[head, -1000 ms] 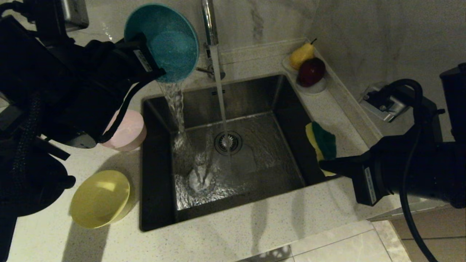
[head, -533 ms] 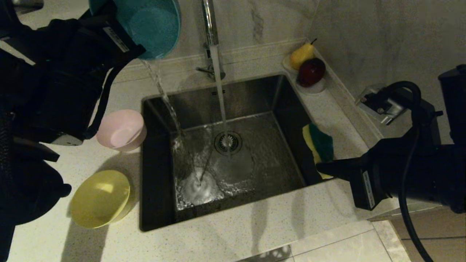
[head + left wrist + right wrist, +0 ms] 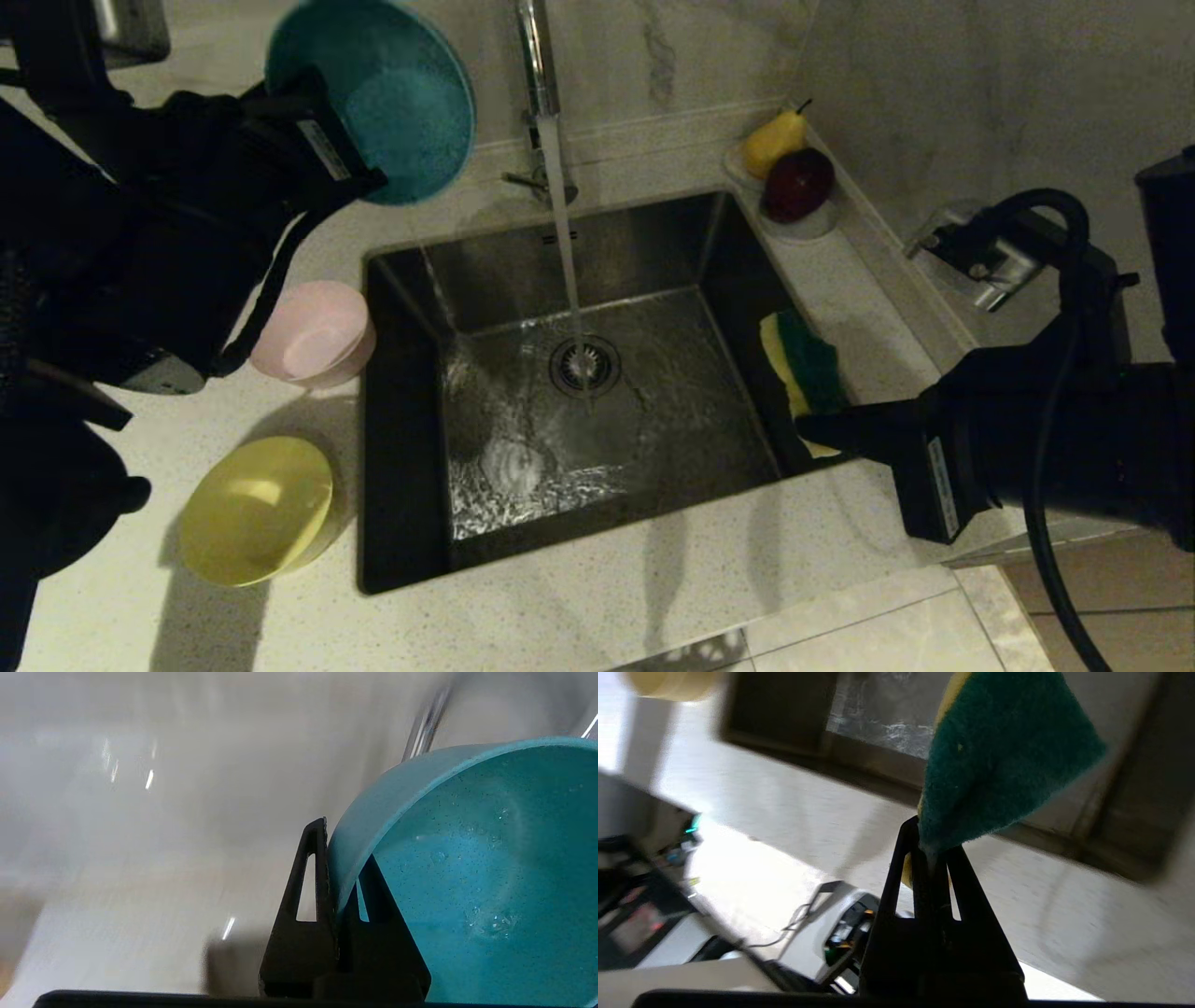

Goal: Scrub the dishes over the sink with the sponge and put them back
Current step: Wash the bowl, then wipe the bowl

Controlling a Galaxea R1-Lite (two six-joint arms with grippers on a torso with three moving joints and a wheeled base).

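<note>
Rinsing step, judged near done: left gripper (image 3: 369, 182), jaws clamped on tilted blue bowl (image 3: 392, 98) beside the running tap (image 3: 534, 56); right gripper (image 3: 812, 427), jaws pinching sponge (image 3: 805, 369) at sink (image 3: 401, 523) edge; next, sponge to bowl to scrub it.

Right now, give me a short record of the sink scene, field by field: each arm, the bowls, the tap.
left gripper: shut on the blue bowl rim, raised left of the tap
right gripper: shut on the sponge at the sink right edge
pink bowl: on counter, left of sink
yellow bowl: on counter, nearer
tap: running
</note>
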